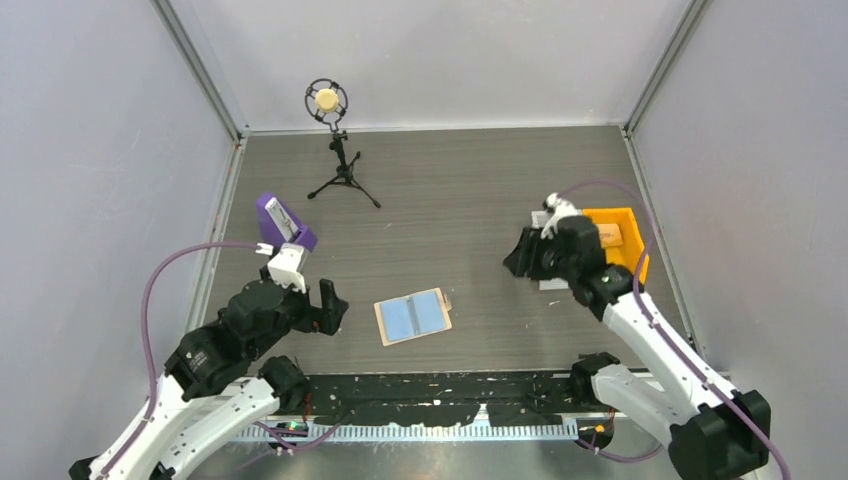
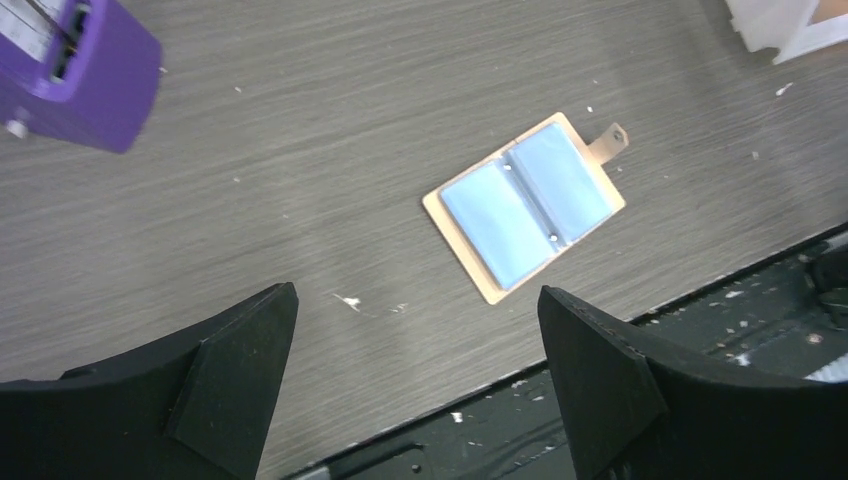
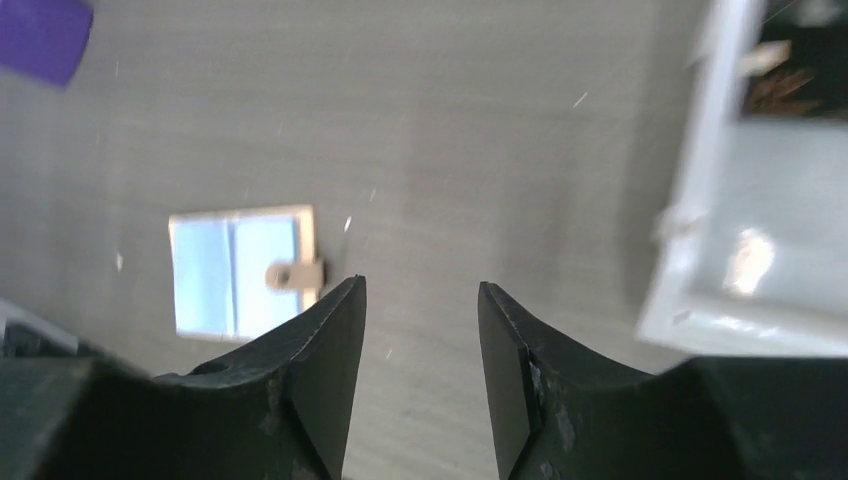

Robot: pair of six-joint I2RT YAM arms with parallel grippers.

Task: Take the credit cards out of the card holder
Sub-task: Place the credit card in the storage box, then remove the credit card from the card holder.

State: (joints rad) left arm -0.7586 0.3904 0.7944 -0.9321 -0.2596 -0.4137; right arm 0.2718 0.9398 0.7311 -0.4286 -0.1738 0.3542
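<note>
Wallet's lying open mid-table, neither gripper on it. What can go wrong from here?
The card holder lies flat and loose, so a pinch from the open left gripper may just slide it.
No card edge shows above its blue pockets, so a grab may catch the leather instead.
The right gripper is near the orange bin and may knock it when it swings over.

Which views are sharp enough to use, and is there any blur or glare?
Left wrist: sharp, card holder crisp, even light. Right wrist: smeared throughout, a small glare spot in the white container. Top external: clear, soft shadows only.
</note>
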